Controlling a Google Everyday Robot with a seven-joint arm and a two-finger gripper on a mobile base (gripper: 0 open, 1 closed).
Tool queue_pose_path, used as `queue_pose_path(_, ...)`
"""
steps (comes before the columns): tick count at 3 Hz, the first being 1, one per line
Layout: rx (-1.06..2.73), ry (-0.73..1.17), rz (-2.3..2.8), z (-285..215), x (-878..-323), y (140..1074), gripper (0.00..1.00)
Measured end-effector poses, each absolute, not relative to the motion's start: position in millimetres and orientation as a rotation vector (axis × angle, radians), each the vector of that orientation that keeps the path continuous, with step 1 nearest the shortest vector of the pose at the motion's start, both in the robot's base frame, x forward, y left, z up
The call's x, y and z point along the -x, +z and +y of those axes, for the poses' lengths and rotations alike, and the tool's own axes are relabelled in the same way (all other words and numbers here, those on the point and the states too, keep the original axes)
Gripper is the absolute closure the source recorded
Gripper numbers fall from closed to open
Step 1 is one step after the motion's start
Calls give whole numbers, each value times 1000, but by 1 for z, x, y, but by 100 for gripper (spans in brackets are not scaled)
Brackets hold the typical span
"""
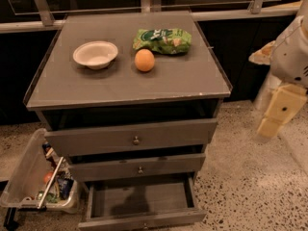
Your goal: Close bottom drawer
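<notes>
The grey-brown cabinet (130, 88) has three drawers. The bottom drawer (142, 201) is pulled out far, its empty inside showing; its narrow front panel (144, 219) lies at the lower edge of the view. The middle drawer (137, 166) and top drawer (132, 137) each stick out a little. My gripper (267, 127) hangs on the white and cream arm (291, 57) at the right edge, to the right of the cabinet and higher than its top, apart from all the drawers.
On the cabinet top lie a white bowl (95, 54), an orange (144, 60) and a green snack bag (162, 40). A clear plastic bin (33, 177) with several items leans on the floor at the cabinet's lower left. Speckled floor (250, 191) spreads to the right.
</notes>
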State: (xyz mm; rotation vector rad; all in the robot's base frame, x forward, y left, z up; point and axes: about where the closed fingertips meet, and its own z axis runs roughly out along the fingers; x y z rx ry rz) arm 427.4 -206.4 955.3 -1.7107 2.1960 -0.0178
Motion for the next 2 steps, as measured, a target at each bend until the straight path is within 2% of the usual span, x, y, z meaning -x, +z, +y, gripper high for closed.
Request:
queue_pose_path(1,1686,74,2200,-195,-418,922,0)
queue_pose_path(2,1666,140,2199,-184,-408,889,18)
